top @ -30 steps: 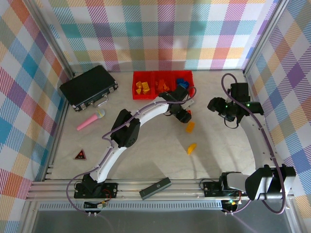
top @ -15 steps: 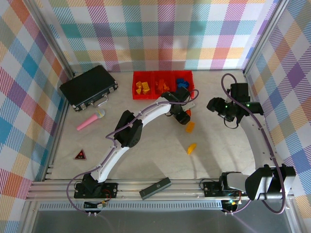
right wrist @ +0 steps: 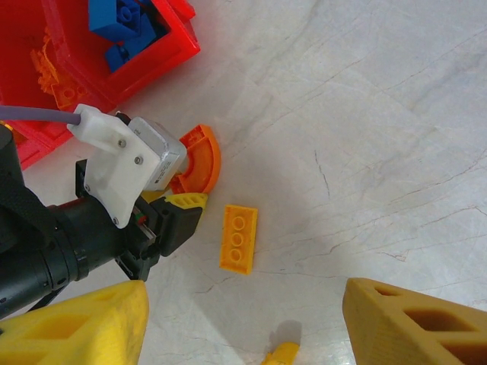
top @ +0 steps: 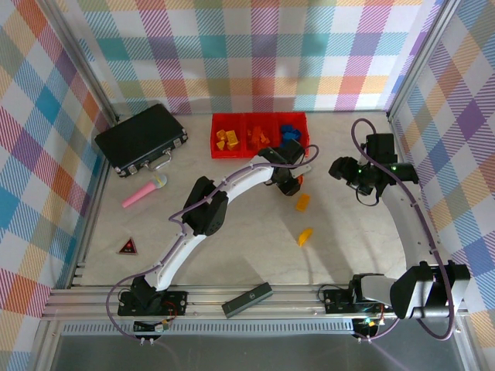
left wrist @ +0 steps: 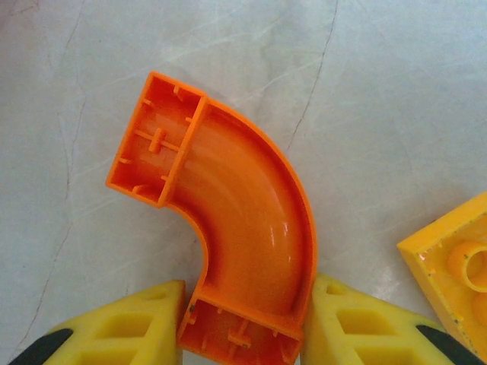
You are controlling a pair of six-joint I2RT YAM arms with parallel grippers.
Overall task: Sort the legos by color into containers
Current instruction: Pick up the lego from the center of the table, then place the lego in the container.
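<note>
An orange curved lego [left wrist: 243,205] lies on the pale table, and my left gripper [left wrist: 247,327] is shut on its near end, one yellow pad [left wrist: 144,319] against each side. From above, the left gripper [top: 295,182] sits just in front of the red containers [top: 259,152], which hold yellow, orange and blue legos [right wrist: 125,26]. A flat yellow lego [right wrist: 238,238] lies next to it, and another yellow piece [top: 305,236] lies nearer me. My right gripper [right wrist: 243,319] hovers open above the table to the right, with nothing between its fingers.
A black latched case [top: 141,139] stands at the back left, with a pink stick [top: 144,192] in front of it. A dark triangle [top: 128,247] lies at the near left. A black bar [top: 247,299] rests on the front rail.
My left gripper has edged toward the orange curved lego and shut on it. The right arm has barely moved.
</note>
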